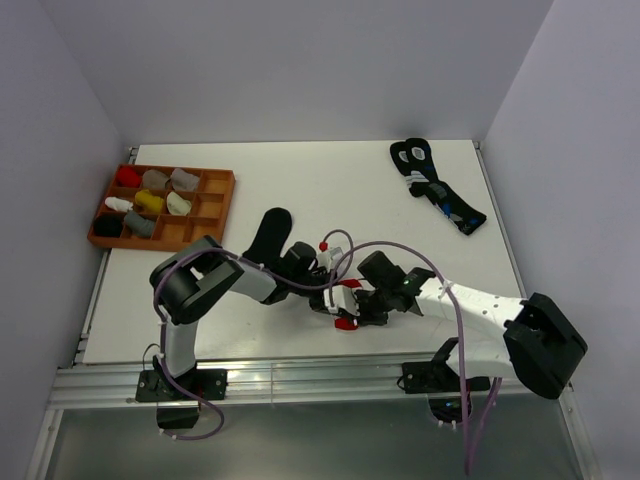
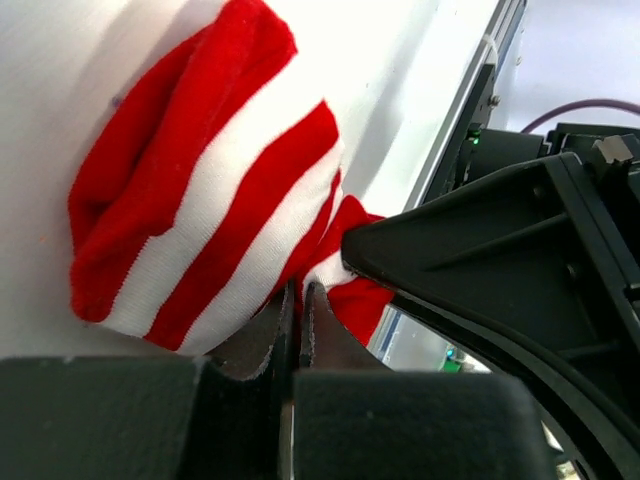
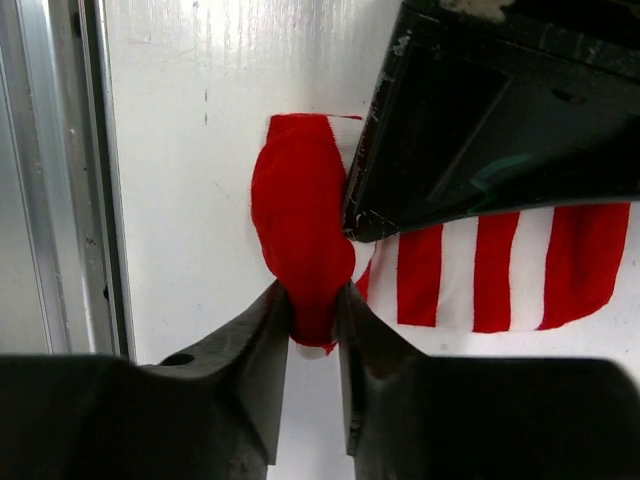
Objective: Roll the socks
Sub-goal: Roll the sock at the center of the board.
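The striped sock (image 2: 200, 220) runs in broad red and white bands with a solid red end, while the black sock (image 1: 268, 235) is plain. The far socks (image 1: 437, 187) are dark with white rings and blue marks (the blue only in small flecks). The tray (image 1: 227, 200) is orange-brown, its bundles (image 1: 150, 202) red, grey, yellow, white and black, on a white table (image 1: 330, 190).

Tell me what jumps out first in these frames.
The red-and-white striped sock sits at the near edge of the table, pinched from both sides. The left gripper is shut on one bunched end and the right gripper on the red end. Just beyond lies the black sock, and at far left an orange tray holds small coloured sock bundles.
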Available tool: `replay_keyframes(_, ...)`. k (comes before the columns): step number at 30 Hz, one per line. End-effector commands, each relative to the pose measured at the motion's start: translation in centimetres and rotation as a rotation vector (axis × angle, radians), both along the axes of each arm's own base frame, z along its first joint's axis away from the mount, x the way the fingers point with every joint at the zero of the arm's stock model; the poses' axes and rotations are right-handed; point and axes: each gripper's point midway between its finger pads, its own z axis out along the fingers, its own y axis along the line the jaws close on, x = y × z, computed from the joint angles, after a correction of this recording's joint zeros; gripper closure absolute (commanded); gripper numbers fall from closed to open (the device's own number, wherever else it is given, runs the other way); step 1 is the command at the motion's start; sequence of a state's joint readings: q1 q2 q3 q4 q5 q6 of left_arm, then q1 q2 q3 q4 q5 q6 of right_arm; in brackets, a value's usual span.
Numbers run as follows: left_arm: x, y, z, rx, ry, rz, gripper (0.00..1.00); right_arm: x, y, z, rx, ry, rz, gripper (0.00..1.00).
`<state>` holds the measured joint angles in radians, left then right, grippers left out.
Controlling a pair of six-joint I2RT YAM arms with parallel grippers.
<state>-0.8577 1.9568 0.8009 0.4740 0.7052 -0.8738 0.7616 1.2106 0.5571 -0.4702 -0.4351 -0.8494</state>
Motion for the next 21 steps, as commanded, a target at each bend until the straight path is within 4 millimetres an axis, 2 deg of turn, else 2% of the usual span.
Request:
replay_keyframes(1, -1.9, 4.5, -6.3, 0.244, 0.107, 0.094, 0.99, -0.1, 0.7, -0.1, 0.003, 0.038, -0.021, 0.74)
replay_keyframes(4, -1.4, 4.5, -5.6, 0.206, 0.093, 0.157, 0.94, 0.2, 0.6, 0.0, 0.008, 0.053, -0.039, 0.77)
replay_keyframes(5, -1.1, 4.2, -4.7, 0.182, 0.093, 0.186, 0.91, 0.3, 0.5, 0.1, 0.013, 0.066, -0.046, 0.77)
replay_keyframes(9, -0.2, 4.3, -3.7, 0.137, 0.048, 0.273, 0.85, 0.2, 0.3, 1.1, 0.009, 0.167, -0.05, 0.78)
replay_keyframes(12, 0.4, 4.1, -3.0, 0.107, -0.014, 0.314, 0.79, -0.3, 0.1, 1.0, -0.018, 0.279, -0.048, 0.78)
replay_keyframes(14, 1.0, 3.6, -1.5, 0.041, -0.049, 0.342, 0.73, -0.3, 0.1, 1.1, -0.021, 0.319, -0.043, 0.79)
replay_keyframes(21, 1.9, 4.0, -0.1, 0.008, -0.164, 0.408, 0.68, -0.5, -0.7, 0.2, -0.103, 0.425, -0.079, 0.8)
